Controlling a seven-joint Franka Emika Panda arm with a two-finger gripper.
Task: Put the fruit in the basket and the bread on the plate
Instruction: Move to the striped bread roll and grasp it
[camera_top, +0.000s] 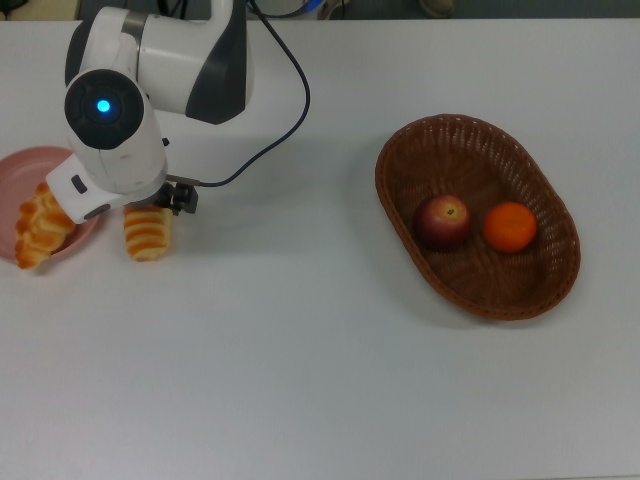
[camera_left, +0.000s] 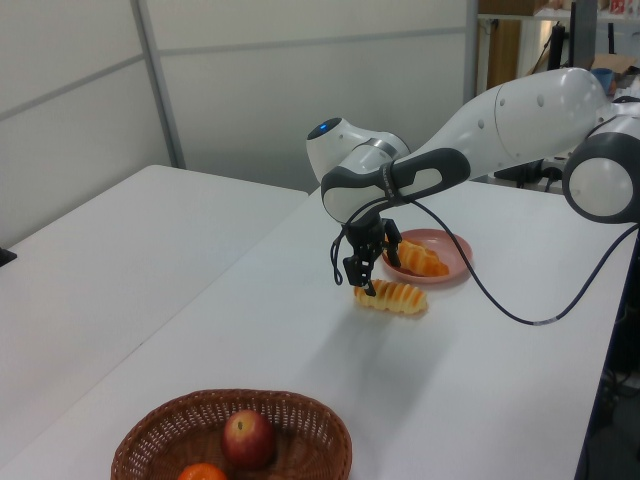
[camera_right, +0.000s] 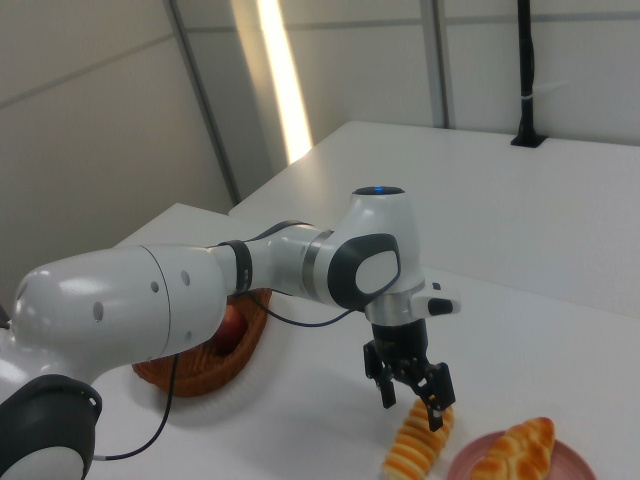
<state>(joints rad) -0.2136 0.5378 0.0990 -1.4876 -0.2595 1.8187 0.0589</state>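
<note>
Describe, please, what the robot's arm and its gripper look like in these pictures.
The arm has glossy white rounded shells joined by dark grey bands at the joints. A round blue light glows on the wrist housing. The gripper is black, with two slim black fingers. A thin black cable loops from the wrist back along the arm.
</note>
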